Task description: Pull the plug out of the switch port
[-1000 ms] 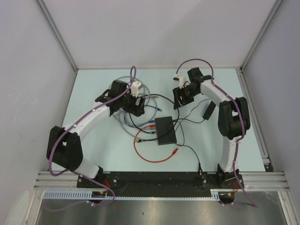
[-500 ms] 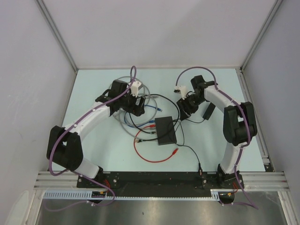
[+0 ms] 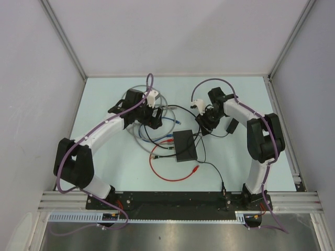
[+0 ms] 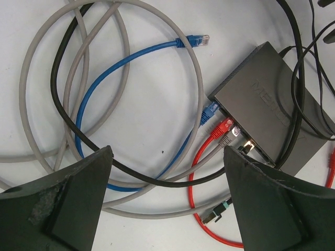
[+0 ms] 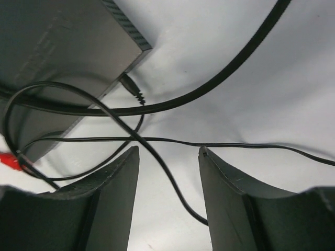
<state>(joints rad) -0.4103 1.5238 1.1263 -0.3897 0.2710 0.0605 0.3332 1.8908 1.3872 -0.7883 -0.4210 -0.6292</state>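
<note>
The black switch [image 3: 185, 145] lies mid-table; in the left wrist view [image 4: 272, 104] its port edge holds a blue plug [image 4: 210, 111], a red plug [image 4: 222, 127] and a grey plug [image 4: 232, 137]. My left gripper [image 3: 152, 119] is open and empty, hovering over the cable loops left of the ports [image 4: 167, 150]. My right gripper [image 3: 207, 121] is open just behind the switch's far right corner [image 5: 168, 150]. A thin black wire [image 5: 172, 183] runs between its fingers without being gripped. A small black power plug [image 5: 133, 90] sits in the switch's side [image 5: 63, 47].
Grey, black and blue cable loops [image 3: 141, 112] lie under the left arm, with a loose blue plug end [image 4: 196, 40]. A red cable [image 3: 172, 175] curls in front of the switch. A loose teal-collared plug [image 4: 220, 208] lies near it. A black adapter [image 3: 233, 124] lies at the right.
My right gripper has moved a short way back toward me and down to the switch's far corner. The left arm has not moved.
</note>
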